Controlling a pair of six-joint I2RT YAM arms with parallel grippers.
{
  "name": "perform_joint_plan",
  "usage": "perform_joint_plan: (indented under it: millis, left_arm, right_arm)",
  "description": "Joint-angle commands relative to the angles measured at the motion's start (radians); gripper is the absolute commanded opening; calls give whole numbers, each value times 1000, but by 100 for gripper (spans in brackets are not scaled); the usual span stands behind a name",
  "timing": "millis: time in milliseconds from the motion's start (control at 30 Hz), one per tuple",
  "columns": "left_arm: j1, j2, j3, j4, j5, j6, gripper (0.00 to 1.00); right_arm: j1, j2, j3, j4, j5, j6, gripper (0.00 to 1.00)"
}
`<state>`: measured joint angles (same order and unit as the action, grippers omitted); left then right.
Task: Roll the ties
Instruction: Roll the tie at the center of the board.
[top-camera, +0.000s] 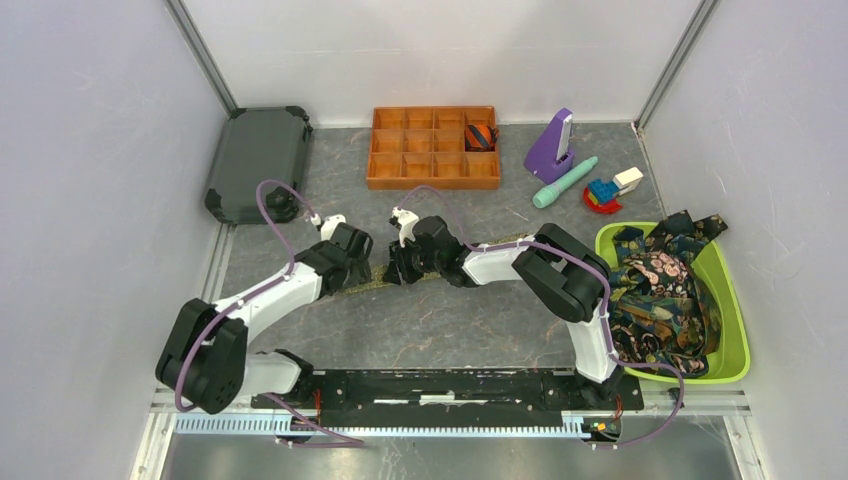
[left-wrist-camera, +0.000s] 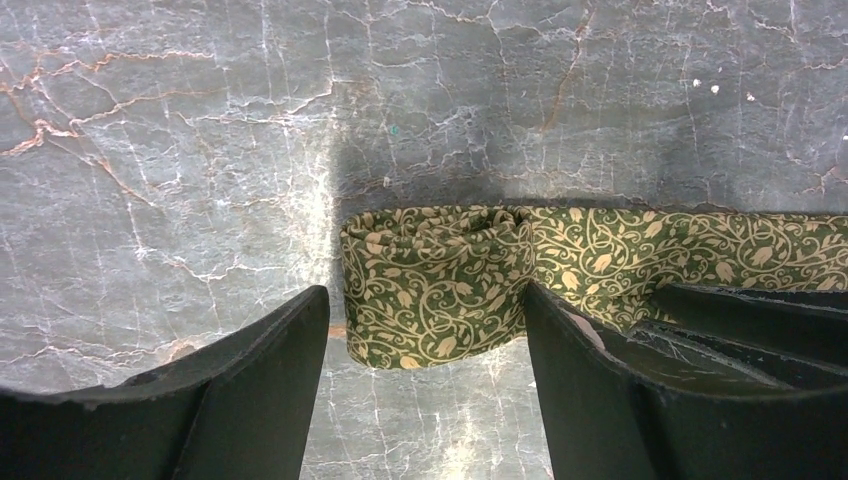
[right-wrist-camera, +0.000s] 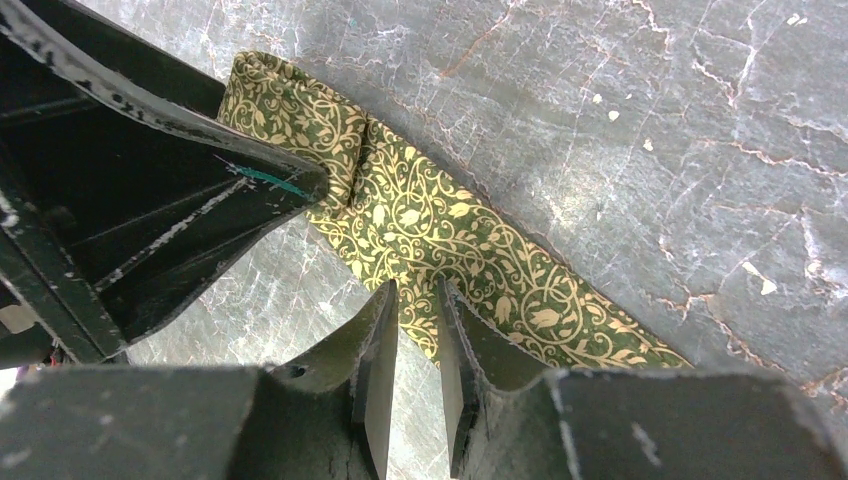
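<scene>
Left gripper (left-wrist-camera: 425, 292) stands wide open astride the rolled end of the green tie (left-wrist-camera: 640, 250), which lies flat on the table (left-wrist-camera: 180, 140). Right gripper (right-wrist-camera: 415, 295), nearly closed, sits at the tie's edge; grip cannot be confirmed. Close squarely on the roll, keeping edges aligned.

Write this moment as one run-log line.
olive-green tie: one end folded; left fingers: open, straddling fold; right fingers: narrow gap over tie, grip unclear
</scene>
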<state>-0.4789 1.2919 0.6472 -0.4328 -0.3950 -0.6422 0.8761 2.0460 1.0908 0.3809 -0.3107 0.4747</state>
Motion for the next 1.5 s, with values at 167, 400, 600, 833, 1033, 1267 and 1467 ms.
perform_joint_plan:
  millis: [167,400,600,833,1033,1267,1467]
  left_arm:
    - [10,-89,-28,11,8,-11,81]
    - [10,-176,-15,-11,24,-29,85]
    - [10,-259,-4,-90,-23,-67,87]
    - [41,-350,-62,-115,-53,-125,87]
    - [143,-453,-153,-59,74,-171,86]
    - [184,-543,-204,-66,105,-201,83]
    - [187,-579,-227,-83,111,-227,81]
  right_arm:
    - [-7,0,-14,-49,19,-4,28]
    - [-7,-4,-2,-55,13,-6,28]
    - [-6,-26,41,-78,-1,-7,30]
    - [1,-73,87,-55,-71,16,42]
    - [7,-33,189,-65,-98,37,42]
    - [8,50,294,-59,-90,37,43]
    - [7,167,398,-63,-121,19,43]
